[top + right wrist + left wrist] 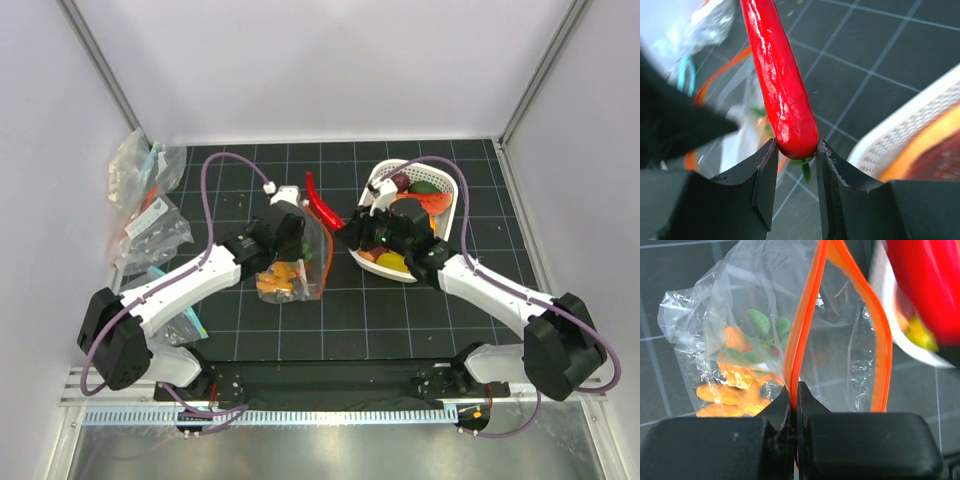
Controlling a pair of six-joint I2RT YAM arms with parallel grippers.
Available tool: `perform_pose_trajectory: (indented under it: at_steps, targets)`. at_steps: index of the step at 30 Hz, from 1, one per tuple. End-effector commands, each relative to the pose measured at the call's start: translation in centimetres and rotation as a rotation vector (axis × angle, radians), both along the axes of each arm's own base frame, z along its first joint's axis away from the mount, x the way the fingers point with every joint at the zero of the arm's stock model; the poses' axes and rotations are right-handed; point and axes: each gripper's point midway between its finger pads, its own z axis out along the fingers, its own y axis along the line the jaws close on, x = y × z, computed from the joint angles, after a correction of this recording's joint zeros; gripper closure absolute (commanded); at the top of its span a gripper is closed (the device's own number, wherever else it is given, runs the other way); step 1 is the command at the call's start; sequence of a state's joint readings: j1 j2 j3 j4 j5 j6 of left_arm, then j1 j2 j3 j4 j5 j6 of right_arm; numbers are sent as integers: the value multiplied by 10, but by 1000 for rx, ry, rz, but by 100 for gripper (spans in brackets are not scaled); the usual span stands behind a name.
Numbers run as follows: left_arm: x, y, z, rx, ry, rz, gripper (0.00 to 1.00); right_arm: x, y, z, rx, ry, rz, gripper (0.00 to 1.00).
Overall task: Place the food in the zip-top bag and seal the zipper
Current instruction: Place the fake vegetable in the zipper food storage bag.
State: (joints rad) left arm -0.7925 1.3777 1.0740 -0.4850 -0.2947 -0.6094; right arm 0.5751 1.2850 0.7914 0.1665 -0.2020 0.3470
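Your left gripper (794,390) pinches the zipper (807,310); your right gripper (796,150) grips the chili (782,85).
Left wrist view alone shows you one orange lip clamped low centre, the other bowed right, with orange and green food (735,385) inside the bag (720,305) at left. Right wrist shows the chili's stem end clamped; the top view places it mid-frame between bag and basket (461,205), which holds more food.

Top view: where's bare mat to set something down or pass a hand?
Free: near mat between the two forearms, in front of the zip-top bag; back-centre mat between the purple cable and basket. Crowded: the gap between bag and basket, filled by chili and right gripper; left edge holds spare bags.
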Motion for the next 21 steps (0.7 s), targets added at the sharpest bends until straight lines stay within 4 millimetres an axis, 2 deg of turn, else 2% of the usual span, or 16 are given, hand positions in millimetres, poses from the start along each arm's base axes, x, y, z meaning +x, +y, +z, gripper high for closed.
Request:
perform_pose_trajectory:
  at_steps: [1,2,3,4,10,12,13,15,16,18,20,21]
  targets:
    - [14,15,12,-66,-27,79,100,-14,27,23,32,-60,157,74]
    - [19,23,14,-54,-46,110,100,-15,31,27,37,-52,177,74]
    - [19,26,15,-46,-53,121,100,-20,35,18,26,-2,207,74]
    - [19,29,16,-40,-64,132,100,-26,43,26,46,15,264,74]
    - [20,46,30,-43,-135,189,100,-43,50,22,40,140,343,75]
    - [22,53,36,-39,-166,218,100,-50,52,10,2,190,357,75]
    - [22,57,36,-29,-174,236,100,-49,53,12,-7,194,361,75]
    - [23,64,40,-23,-196,262,100,-56,60,-3,-47,240,396,75]
    - [23,69,42,-13,-215,283,100,-56,64,-2,-52,241,410,75]
    - [24,75,43,-1,-229,303,100,-67,72,-17,-103,278,450,76]
    - [26,80,43,15,-244,323,100,-68,77,-22,-140,289,454,76]
    - [26,80,43,20,-247,329,100,-69,76,-33,-177,313,447,76]
